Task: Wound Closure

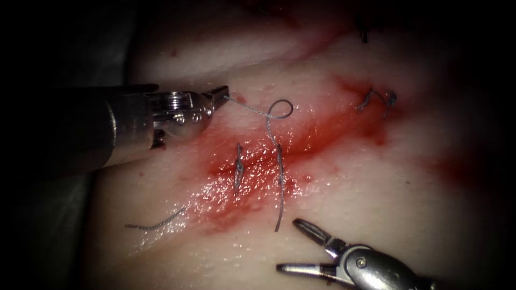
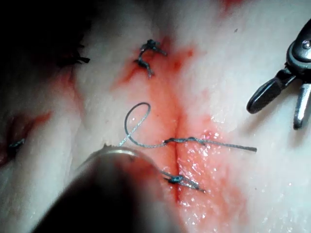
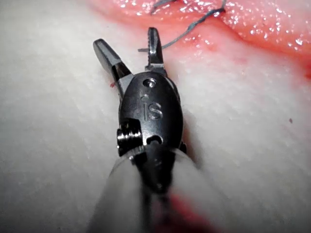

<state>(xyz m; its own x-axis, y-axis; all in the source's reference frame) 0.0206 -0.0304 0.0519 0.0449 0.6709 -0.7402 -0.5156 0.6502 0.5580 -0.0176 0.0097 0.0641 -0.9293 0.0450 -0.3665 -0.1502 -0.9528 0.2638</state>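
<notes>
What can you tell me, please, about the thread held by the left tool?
The thread is thin, grey and twisted. One end sits in the shut left gripper; from there it curls into a small loop, crosses the cut where it looks knotted, and ends free on the tissue near the open, empty right gripper.

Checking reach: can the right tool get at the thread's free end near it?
Probably yes. The right tool has open, empty jaws beside the thread's free end, bare tissue between. The left tool holds the other end.
</notes>
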